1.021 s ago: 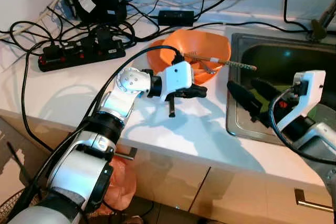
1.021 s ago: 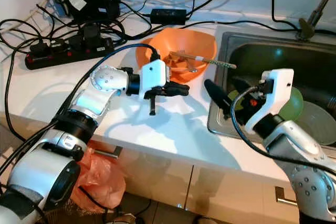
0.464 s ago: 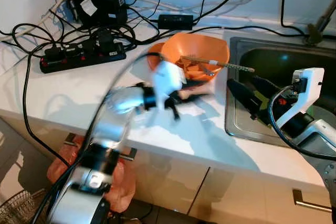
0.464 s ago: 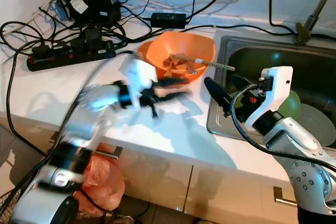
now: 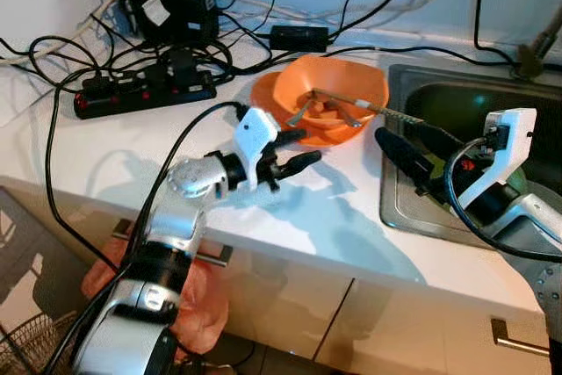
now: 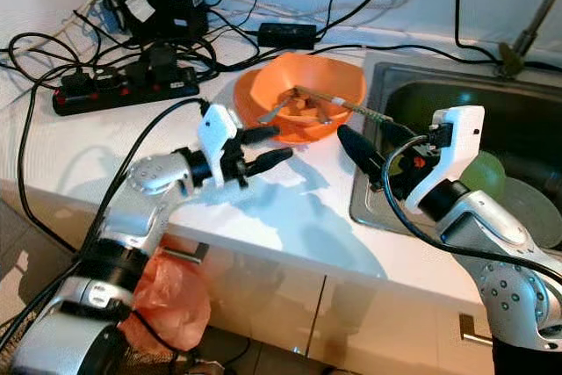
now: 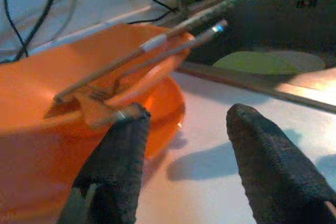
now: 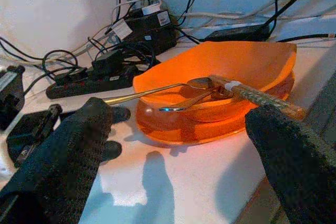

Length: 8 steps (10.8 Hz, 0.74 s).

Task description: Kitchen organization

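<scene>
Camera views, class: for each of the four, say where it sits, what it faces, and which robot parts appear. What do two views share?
Left eye: head, looking down at counter, orange bowl, both arms.
Right eye: same scene, sink.
Left wrist: along left end effector, facing bowl.
Right wrist: along right end effector, facing bowl, power strip.
Shared: both wrists see the bowl.

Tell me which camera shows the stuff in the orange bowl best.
The right wrist view: it looks across the bowl and shows the utensils crossing inside, a spoon and a patterned handle. The left wrist view sees handles over the rim from low down; the eye views show them small from above.
</scene>
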Motion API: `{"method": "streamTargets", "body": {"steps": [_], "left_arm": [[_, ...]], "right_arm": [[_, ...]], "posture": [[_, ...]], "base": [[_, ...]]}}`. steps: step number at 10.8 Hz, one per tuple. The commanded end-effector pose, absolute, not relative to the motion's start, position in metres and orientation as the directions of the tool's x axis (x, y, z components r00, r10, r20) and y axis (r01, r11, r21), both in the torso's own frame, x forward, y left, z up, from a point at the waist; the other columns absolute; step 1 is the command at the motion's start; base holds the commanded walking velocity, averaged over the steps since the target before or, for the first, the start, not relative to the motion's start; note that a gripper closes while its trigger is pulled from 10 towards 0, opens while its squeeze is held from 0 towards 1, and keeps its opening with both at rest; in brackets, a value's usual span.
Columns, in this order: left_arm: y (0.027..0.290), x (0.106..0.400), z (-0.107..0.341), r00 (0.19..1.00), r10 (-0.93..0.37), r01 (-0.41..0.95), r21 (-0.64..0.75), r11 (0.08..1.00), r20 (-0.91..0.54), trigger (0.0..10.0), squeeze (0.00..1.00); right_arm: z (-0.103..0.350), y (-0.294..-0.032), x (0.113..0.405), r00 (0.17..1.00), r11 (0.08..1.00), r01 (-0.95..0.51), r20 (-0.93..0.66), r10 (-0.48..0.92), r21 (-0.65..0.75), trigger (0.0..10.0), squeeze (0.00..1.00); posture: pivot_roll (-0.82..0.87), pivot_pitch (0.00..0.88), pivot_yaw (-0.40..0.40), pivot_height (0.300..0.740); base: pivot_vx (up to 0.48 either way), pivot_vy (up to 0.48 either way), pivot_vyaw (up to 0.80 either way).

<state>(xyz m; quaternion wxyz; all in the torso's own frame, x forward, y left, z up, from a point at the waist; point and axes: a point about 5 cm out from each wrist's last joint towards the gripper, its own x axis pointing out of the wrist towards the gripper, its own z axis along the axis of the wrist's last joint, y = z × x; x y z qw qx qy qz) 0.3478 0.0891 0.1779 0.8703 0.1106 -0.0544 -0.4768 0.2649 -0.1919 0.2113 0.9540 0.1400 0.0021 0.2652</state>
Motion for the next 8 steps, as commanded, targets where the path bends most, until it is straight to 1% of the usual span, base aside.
{"method": "streamTargets", "body": {"steps": [1, 3, 4, 5, 6, 8], "left_arm": [[0.091, 0.352, 0.184, 0.561, -0.828, 0.798, 0.267, 0.541, 0.001, 10.0, 1.0], [0.1, 0.361, 0.183, 0.624, -0.781, 0.753, 0.278, 0.596, -0.014, 10.0, 1.0], [0.106, 0.368, 0.186, 0.669, -0.743, 0.717, 0.279, 0.639, -0.016, 10.0, 1.0], [0.11, 0.372, 0.186, 0.688, -0.725, 0.703, 0.273, 0.657, -0.028, 10.0, 1.0], [0.115, 0.378, 0.185, 0.719, -0.693, 0.682, 0.249, 0.688, -0.053, 10.0, 1.0], [0.119, 0.391, 0.186, 0.753, -0.65, 0.656, 0.194, 0.73, -0.102, 10.0, 1.0]], "right_arm": [[0.213, -0.192, 0.265, 0.862, 0.825, -0.503, 0.082, 0.5, 0.258, 10.0, 0.0], [0.212, -0.192, 0.264, 0.862, 0.824, -0.503, 0.081, 0.501, 0.263, 10.0, 0.0], [0.212, -0.19, 0.265, 0.86, 0.821, -0.506, 0.083, 0.503, 0.266, 10.0, 0.0], [0.212, -0.19, 0.265, 0.86, 0.82, -0.506, 0.084, 0.503, 0.267, 10.0, 0.0], [0.212, -0.189, 0.265, 0.86, 0.82, -0.506, 0.086, 0.503, 0.268, 10.0, 0.0], [0.212, -0.189, 0.264, 0.862, 0.82, -0.503, 0.09, 0.499, 0.273, 10.0, 0.0]], "posture": [[-0.08, 0.044, 0.014, 0.74], [-0.08, 0.044, 0.014, 0.74], [-0.07, 0.046, 0.013, 0.74], [-0.07, 0.045, 0.015, 0.74], [-0.08, 0.044, 0.018, 0.74], [-0.08, 0.044, 0.018, 0.74]], "base": [[0.0, 0.0, 0.0], [0.0, 0.0, 0.0], [0.0, 0.0, 0.0], [0.0, 0.0, 0.0], [0.0, 0.0, 0.0], [0.0, 0.0, 0.0]]}}
